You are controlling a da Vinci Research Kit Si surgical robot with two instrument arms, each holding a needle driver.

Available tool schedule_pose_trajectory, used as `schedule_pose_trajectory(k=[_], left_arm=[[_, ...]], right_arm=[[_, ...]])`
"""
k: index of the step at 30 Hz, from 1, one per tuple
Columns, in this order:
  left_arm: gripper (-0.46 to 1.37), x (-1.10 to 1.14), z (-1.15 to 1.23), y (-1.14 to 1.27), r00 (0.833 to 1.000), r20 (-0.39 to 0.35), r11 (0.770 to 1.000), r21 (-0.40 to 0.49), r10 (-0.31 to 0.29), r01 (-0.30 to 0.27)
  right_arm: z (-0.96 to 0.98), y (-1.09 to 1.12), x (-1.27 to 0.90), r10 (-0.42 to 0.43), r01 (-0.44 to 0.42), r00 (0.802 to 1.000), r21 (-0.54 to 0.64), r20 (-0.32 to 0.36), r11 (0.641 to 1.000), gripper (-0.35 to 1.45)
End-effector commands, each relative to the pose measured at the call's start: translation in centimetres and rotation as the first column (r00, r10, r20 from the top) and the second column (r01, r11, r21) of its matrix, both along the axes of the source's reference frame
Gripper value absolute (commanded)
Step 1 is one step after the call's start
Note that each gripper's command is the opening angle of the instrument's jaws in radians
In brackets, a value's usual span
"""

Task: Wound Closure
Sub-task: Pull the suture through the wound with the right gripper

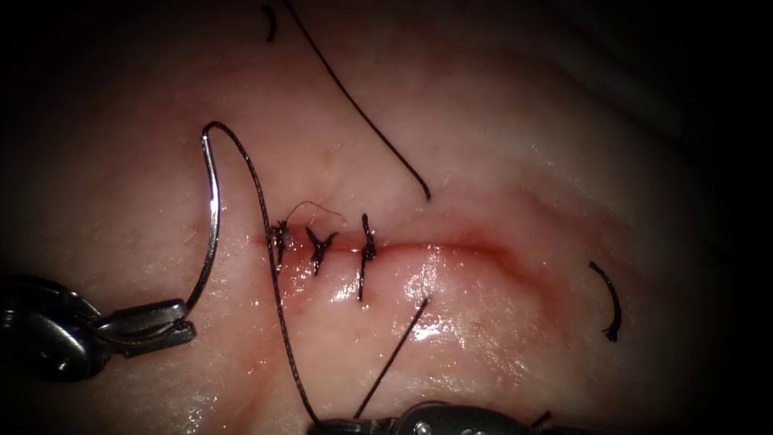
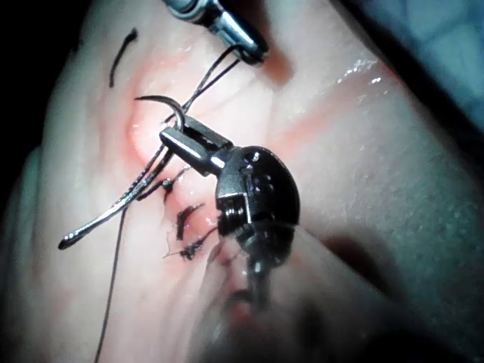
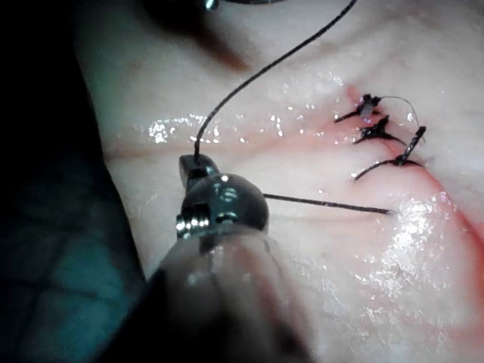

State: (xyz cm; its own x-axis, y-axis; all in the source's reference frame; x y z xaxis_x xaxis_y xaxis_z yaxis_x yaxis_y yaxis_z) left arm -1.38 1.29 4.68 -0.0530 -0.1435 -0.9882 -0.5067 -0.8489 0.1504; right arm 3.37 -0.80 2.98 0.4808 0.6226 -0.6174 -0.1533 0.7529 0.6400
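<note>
Right tool, lower edge: jaws clamped on thread | left tool, lower left: jaws grip needle near one end, clear of tissue | three stitches along cut

No legible text, label, brand, number or sign in any of the three views. None on the tissue. None on the metal of the left pincer, nor on the right pincer. Dark marks on the tissue are sutures and thread ends, not characters.
</note>
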Motion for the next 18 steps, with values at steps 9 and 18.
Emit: schedule_pose_trajectory(k=[9, 18], left_arm=[[-0.35, 0.05, 0.0, -0.06, 1.0, 0.007, 1.0, 0.0, -0.007, 0.007], [-0.35, 0.07, -0.01, -0.08, 1.0, 0.006, 1.0, -0.001, -0.006, 0.006]], right_arm=[[-0.18, -0.34, 0.35, -0.021, 0.021, 1.0, -0.018, -0.001, 1.0, -0.35], [-0.2, -0.31, 0.4, -0.018, 0.018, 1.0, -0.015, 0.0, 1.0, -0.35]])
